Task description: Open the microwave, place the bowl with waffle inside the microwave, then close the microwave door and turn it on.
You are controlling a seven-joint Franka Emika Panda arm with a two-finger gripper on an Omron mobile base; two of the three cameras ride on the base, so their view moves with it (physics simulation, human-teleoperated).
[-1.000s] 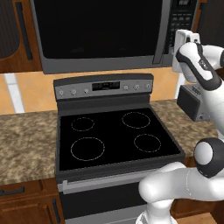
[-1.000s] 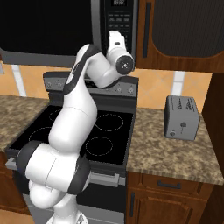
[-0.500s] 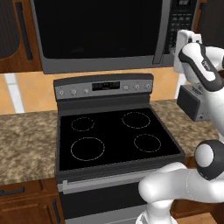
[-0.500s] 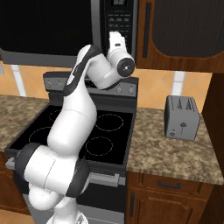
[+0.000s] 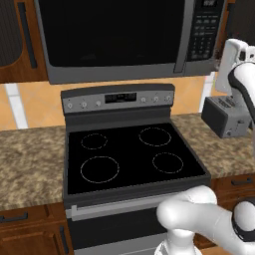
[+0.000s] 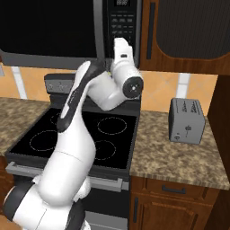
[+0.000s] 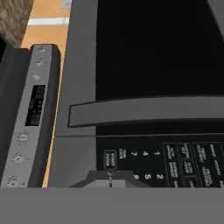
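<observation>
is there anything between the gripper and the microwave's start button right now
Nothing visible. In the hand view the shut dark fingertips of the gripper sit right below the start button on the black keypad strip of the dark-grey microwave, whose black glass door is closed.

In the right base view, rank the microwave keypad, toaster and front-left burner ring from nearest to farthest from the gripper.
1. Microwave keypad, right at the gripper.
2. Toaster, on the counter to the right.
3. Front-left burner ring, lower left on the stove.
</observation>
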